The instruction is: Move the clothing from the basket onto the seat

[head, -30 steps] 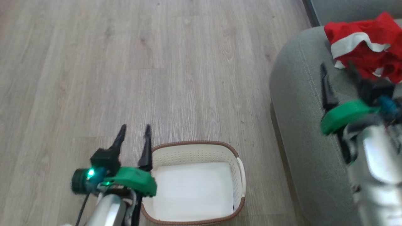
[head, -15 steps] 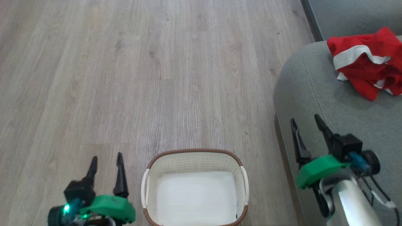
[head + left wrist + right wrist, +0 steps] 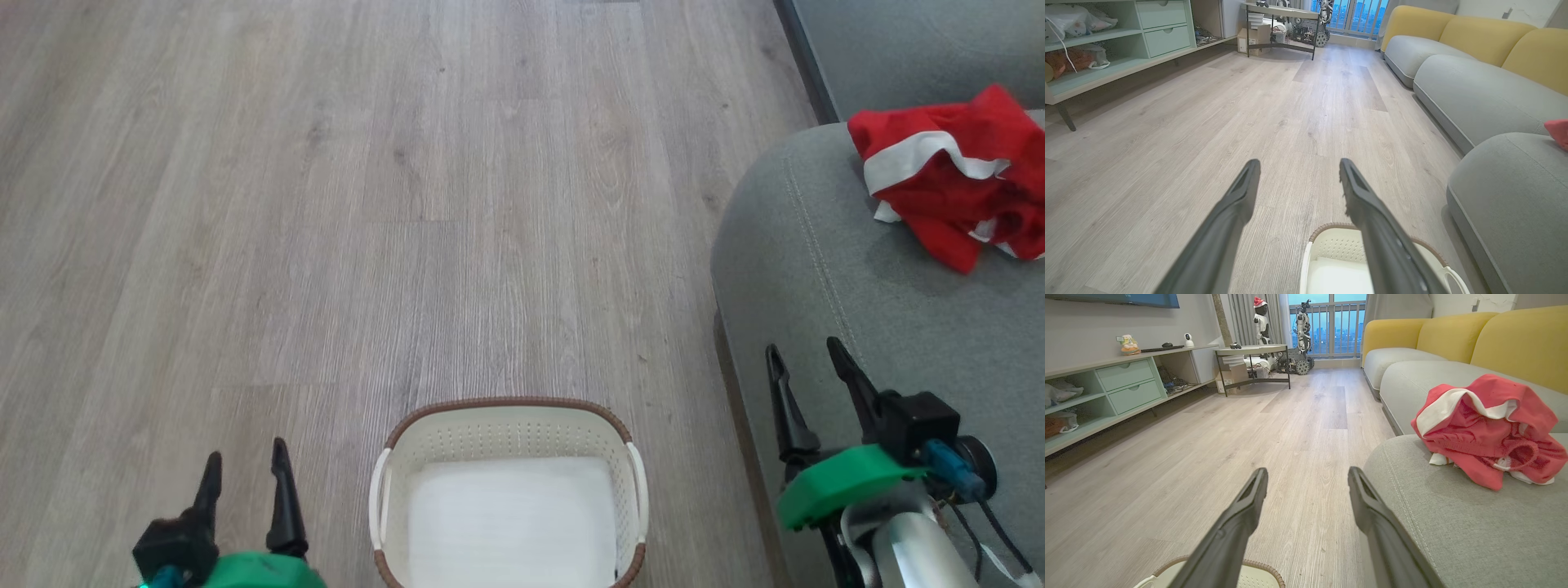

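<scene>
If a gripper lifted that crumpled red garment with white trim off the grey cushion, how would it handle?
Probably floppy: the red thin-fabric garment lies bunched in loose folds on the grey upholstered cushion, so it would likely drape from one pinch. Likely light, since the folds look thin.

The clothing (image 3: 947, 188) lies on the seat (image 3: 816, 286), right of the basket (image 3: 506, 429) on the floor (image 3: 326, 204).

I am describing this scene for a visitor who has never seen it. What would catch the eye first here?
The red clothing stands out most, lying crumpled on the grey-green seat at the right. Next comes the cream basket on the wooden floor at bottom centre, nothing seen inside. The left gripper and right gripper flank it, both open.
</scene>
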Controlling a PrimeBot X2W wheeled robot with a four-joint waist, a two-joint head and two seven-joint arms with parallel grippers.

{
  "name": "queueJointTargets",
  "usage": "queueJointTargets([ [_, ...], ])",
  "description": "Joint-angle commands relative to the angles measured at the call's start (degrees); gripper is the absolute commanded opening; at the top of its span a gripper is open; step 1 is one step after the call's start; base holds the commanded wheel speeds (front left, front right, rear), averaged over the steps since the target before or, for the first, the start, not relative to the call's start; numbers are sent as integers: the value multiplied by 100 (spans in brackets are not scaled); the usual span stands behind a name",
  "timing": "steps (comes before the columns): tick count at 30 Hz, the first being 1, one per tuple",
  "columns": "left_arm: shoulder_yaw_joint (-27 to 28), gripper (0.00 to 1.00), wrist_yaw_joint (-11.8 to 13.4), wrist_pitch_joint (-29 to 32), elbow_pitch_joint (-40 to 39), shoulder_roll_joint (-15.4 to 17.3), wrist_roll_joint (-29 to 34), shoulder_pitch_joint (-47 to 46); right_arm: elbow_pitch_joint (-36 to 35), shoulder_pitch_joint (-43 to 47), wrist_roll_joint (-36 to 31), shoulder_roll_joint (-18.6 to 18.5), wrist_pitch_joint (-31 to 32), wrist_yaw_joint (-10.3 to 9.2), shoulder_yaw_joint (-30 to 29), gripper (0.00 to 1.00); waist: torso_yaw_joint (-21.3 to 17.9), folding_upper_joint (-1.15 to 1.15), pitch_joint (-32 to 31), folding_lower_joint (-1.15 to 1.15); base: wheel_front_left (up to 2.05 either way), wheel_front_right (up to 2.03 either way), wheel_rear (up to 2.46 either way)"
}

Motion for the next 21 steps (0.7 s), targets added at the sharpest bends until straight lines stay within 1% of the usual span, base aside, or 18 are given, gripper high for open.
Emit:
queueJointTargets([
  [1, 261, 100, -22, -56, -216, 6, 52, -163, -236, -105, 37, 37, -53, -2, 160, 100, 0, 0, -9, 0, 0, 0, 0],
  [21, 376, 100, -165, -56, -223, -99, 237, -126, -243, -7, 120, 38, -53, -2, 177, 100, 59, 0, -66, 0, 0, 0, 0],
])
